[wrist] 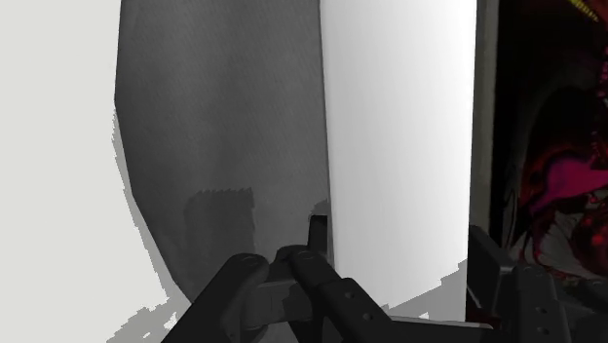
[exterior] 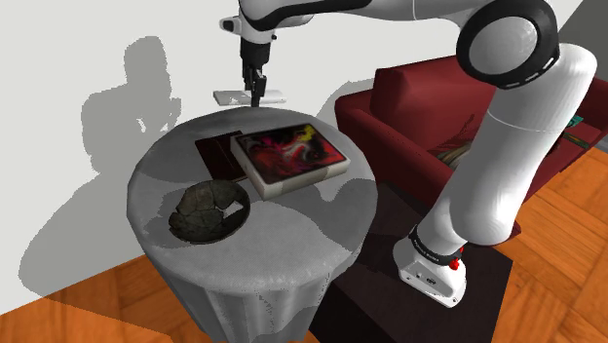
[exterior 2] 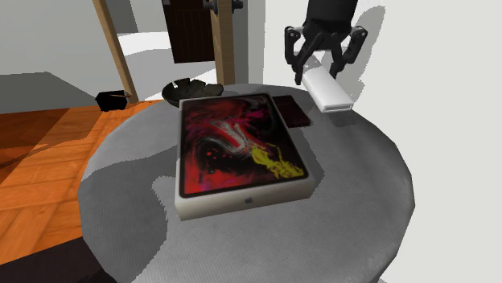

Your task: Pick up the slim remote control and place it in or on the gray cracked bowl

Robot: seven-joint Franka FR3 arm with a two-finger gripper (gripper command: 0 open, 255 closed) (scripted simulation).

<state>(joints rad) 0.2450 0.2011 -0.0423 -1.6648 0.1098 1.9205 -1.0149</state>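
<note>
Remote (exterior: 229, 95), white, hangs upper centre in the shoulder view; we see the gripper (exterior: 256, 95) apparently pinching it above the table (exterior: 322, 224), with the bowl (exterior: 207, 212) lower left.

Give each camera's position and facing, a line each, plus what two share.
Shoulder view: beside the stand, looking down on the round grey table; white arm, black gripper show.
Second exterior view: close beside the table, facing the gripper.
Wrist view: on the hand, past its fingers at the slim white remote.
Both exterior views show the red swirled tablet box and dark cracked bowl.
</note>
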